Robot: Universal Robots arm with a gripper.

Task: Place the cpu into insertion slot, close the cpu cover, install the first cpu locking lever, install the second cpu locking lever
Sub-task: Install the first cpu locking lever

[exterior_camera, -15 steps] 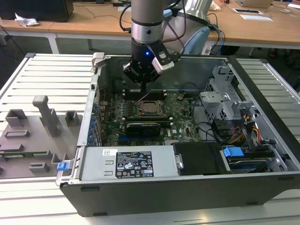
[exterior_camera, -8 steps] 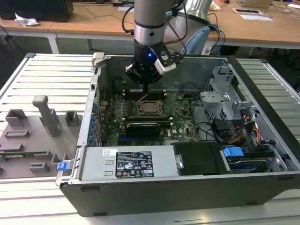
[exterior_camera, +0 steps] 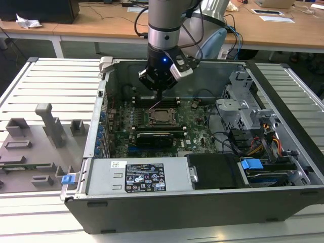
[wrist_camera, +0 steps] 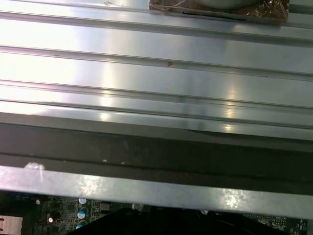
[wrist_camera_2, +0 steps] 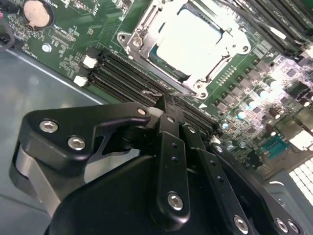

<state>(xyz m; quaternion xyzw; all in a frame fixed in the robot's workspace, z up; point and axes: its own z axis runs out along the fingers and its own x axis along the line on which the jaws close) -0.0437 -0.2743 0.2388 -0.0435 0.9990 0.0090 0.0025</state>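
While the open computer case lies on a ribbed metal table, the robot arm reaches down into it, its gripper hanging just above the green motherboard at the socket's far edge in the exterior view. The second wrist view shows the black fingers drawn together with nothing between them, their tip close to a thin wire lever beside the long memory slots. The cpu sits in the insertion slot, its pale metal top showing through the square opening of the cpu cover, which lies flat over it. A long black graphics card runs across the board nearer the power supply. In the first wrist view, the case's wall runs between the board and the table's ribs.
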